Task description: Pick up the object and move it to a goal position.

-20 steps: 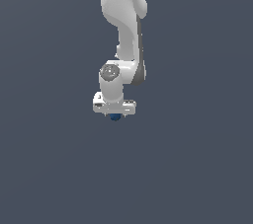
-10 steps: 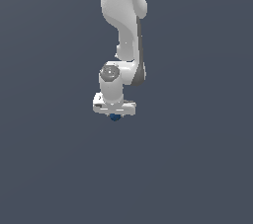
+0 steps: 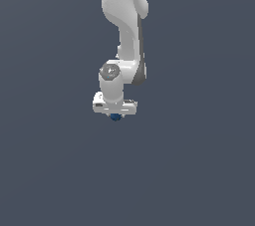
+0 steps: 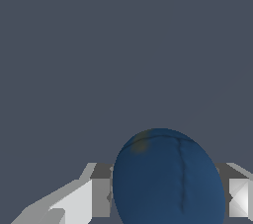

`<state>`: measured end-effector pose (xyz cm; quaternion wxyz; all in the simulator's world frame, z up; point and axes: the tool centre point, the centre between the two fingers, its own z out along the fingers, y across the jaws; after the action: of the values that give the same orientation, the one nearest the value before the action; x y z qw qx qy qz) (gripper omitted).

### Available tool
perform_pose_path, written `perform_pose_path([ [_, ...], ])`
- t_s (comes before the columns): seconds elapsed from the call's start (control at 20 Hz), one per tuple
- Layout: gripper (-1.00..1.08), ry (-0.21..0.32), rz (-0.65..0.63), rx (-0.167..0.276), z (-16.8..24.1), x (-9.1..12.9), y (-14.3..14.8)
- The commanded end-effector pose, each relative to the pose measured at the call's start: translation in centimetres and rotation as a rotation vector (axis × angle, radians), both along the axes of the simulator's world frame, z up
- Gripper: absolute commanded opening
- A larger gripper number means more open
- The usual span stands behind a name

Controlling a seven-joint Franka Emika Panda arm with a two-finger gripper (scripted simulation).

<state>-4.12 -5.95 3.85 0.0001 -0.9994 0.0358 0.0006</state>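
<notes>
White gripper [image 3: 115, 114] pinches the small, matte dark blue ball [image 4: 168, 178] between its fingers [image 4: 79, 203].
Keep your squeeze steady and carry it smoothly; no goal marker shows.

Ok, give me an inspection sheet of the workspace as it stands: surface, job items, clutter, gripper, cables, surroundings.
Surface: plain dark grey-blue ground, no marks or edges visible.
Job's things: dark blue ball sits between the fingers; in the exterior view only a small part of it shows under the hand. No goal marker seen.
Clutter: nothing seen.
Gripper: white gripper points down, one finger on each side of the ball, apparently shut on it.
Cables: nothing seen.
Surroundings: white arm comes in from the exterior view's top; nothing else seen.
</notes>
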Motion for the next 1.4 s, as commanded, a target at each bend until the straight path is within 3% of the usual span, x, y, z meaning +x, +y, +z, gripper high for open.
perform_pose_path([
  [0.0,-1.00,-0.002,0.000,0.000,0.8,-0.1,-0.2],
  [0.5,-1.00,-0.002,0.000,0.000,7.1,-1.7,-2.1],
  [1.35,-1.00,-0.002,-0.001,0.002,25.2,-6.2,-7.6],
])
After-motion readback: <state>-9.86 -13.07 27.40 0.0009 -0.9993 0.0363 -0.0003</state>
